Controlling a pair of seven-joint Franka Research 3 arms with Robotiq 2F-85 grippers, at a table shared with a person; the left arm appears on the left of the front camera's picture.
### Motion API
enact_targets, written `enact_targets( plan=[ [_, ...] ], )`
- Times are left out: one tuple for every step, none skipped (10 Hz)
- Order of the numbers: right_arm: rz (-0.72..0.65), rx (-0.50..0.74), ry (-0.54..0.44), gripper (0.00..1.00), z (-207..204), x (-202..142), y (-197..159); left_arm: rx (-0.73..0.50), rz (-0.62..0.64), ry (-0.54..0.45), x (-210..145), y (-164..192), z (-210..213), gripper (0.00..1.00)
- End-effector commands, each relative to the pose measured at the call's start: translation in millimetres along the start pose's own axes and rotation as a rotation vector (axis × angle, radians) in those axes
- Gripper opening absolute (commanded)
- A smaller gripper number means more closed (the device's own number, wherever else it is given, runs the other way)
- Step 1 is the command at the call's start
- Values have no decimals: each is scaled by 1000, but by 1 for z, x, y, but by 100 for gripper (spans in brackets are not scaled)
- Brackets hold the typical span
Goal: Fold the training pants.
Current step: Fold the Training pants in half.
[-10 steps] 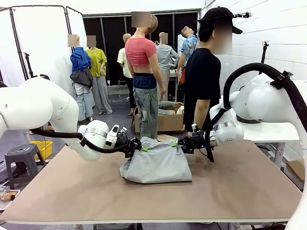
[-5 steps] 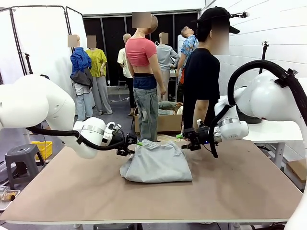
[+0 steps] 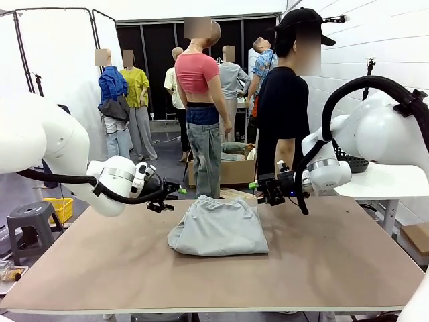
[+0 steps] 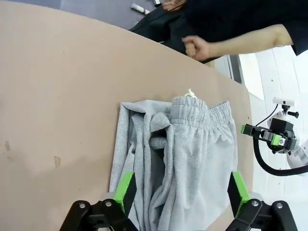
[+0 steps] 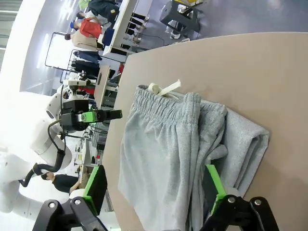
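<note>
The light grey training pants (image 3: 218, 229) lie in a folded bundle on the middle of the table, waistband toward the far side. My left gripper (image 3: 172, 195) hovers open just left of the waistband, touching nothing. To the right of it, my right gripper (image 3: 259, 190) is open and also apart from the cloth. The left wrist view looks down on the pants (image 4: 185, 149) between its wide green-padded fingers (image 4: 126, 191); its gripper (image 4: 182, 192) holds nothing. In the right wrist view the pants (image 5: 173, 149), with a white drawstring, lie beyond the open gripper (image 5: 155, 187).
A person in black (image 3: 281, 114) stands at the table's far edge, one hand (image 4: 197, 47) near it. The brown table (image 3: 335, 261) has bare room all around the pants. A grey stool (image 3: 30, 221) stands left; a white table (image 3: 382, 182) right.
Both grippers opened and let go of the pants' waistband, then drew back outward and upward. The pants settled flat on the table.
</note>
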State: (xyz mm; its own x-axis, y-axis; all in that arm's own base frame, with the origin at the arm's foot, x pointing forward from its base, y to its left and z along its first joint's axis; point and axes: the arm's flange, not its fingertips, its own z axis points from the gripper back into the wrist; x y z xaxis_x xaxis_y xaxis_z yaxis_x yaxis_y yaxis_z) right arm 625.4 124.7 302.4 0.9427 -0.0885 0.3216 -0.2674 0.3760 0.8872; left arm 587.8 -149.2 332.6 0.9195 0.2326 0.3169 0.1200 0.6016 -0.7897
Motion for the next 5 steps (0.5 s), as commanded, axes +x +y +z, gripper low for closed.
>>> enact_targets(
  plan=[
    [-8, 3, 3, 100, -3, -1, -5, -24, -21, 59, -3, -3, 0, 100],
    [-8, 3, 3, 100, -3, -1, -5, 0, 0, 0, 0, 0, 0, 100],
    [-8, 3, 3, 100, -3, -1, -5, 0, 0, 0, 0, 0, 0, 100],
    [-8, 3, 3, 100, -3, -1, -5, 0, 0, 0, 0, 0, 0, 100],
    [-8, 3, 3, 100, -3, -1, -5, 0, 0, 0, 0, 0, 0, 100]
  ],
)
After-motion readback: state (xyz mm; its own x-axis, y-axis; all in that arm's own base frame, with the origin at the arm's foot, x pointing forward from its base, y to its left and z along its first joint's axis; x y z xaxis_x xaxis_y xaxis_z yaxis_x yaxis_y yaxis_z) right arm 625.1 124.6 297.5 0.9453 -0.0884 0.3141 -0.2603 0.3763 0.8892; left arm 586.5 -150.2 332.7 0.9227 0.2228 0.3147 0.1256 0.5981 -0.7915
